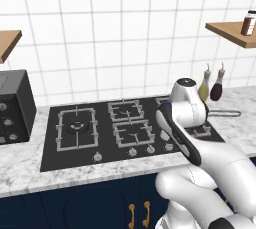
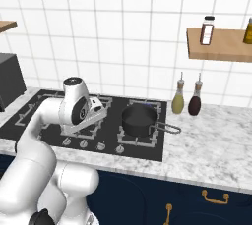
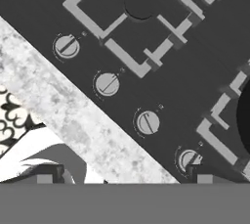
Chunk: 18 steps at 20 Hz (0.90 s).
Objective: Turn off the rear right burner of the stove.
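Note:
The stove [image 2: 147, 153] is a black glass cooktop set into the marble counter. At its back right, the rear right burner [image 2: 146, 104] shows a small blue flame behind a dark pot [image 2: 139, 119]. Along the front edge runs a row of silver knobs [image 2: 101, 146]. My gripper [image 3: 124, 178] hangs open above this row, its dark fingertips [image 3: 50, 172] set wide apart with nothing between them. Several knobs run diagonally through the hand view, and one knob [image 3: 189, 159] lies close to the right fingertip. In the left base view my arm hides the stove's right side.
The pot's handle [image 2: 167, 128] sticks out to the right. Two bottles [image 2: 178, 100] stand on the counter to the right of the stove, near its back right corner. A black boxy appliance with dials [image 1: 12, 105] sits left of the stove. Wooden shelves [image 2: 221, 46] hang on the tiled wall.

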Motion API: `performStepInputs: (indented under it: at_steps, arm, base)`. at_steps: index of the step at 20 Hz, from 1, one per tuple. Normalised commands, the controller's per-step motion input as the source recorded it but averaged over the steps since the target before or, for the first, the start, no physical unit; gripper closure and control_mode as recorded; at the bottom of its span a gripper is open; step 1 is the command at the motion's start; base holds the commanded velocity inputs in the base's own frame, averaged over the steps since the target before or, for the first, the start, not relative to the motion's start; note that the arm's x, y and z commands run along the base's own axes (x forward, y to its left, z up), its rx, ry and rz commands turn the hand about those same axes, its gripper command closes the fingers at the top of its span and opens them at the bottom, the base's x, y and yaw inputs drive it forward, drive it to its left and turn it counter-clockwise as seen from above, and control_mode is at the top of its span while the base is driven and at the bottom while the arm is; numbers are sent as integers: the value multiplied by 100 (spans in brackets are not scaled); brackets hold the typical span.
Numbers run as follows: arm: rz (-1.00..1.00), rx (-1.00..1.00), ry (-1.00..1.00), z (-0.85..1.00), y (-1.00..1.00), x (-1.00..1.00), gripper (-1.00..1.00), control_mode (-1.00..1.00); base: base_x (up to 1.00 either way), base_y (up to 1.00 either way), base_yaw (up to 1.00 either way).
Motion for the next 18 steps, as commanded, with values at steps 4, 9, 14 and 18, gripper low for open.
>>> performStepInputs:
  at_steps: [4,9,14,18]
  arm:
    - [25,0,1,-51,-2,11,-100,-100]
    - [12,-3,9,-44,0,19,-100,-100]
    - [4,-2,14,-46,-2,24,-100,-100]
    - [1,0,8,-29,-12,42,-100,-100]
  base:
    - [0,0,0]
    - [0,0,0]
    - [0,0,0]
    - [0,0,0]
